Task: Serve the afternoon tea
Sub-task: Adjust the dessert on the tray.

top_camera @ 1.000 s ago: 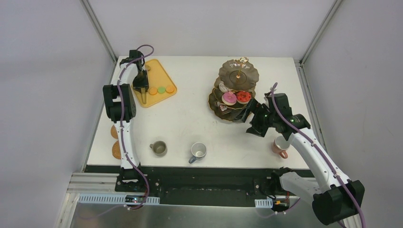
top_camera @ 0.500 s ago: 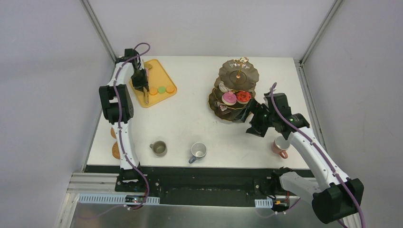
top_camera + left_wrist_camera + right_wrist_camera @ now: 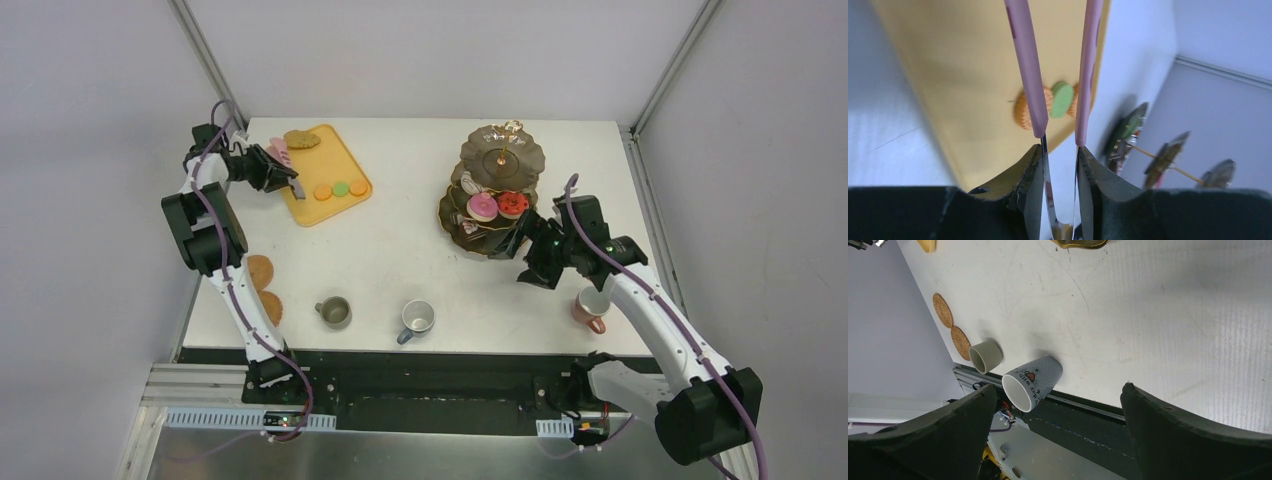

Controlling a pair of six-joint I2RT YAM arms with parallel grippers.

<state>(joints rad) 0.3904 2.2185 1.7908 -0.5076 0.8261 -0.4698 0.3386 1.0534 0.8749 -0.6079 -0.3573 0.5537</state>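
The left jaws, pinching the tongs (image 3: 1029,75), have risen and turned at the tray's outer edge. The macarons (image 3: 340,188) lie just ahead of them on the tray, none lifted. The right jaws stay spread and unmoved, with the stand (image 3: 500,160) just in front, so I judge a fresh approach to the macarons is still needed.

Orange and green macarons (image 3: 340,188); pink tongs (image 3: 1027,75); yellow-orange tray (image 3: 325,160).

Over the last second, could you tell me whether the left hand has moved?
Yes. The left hand, gripping the tongs, has risen and turned at the yellow tray's left edge.
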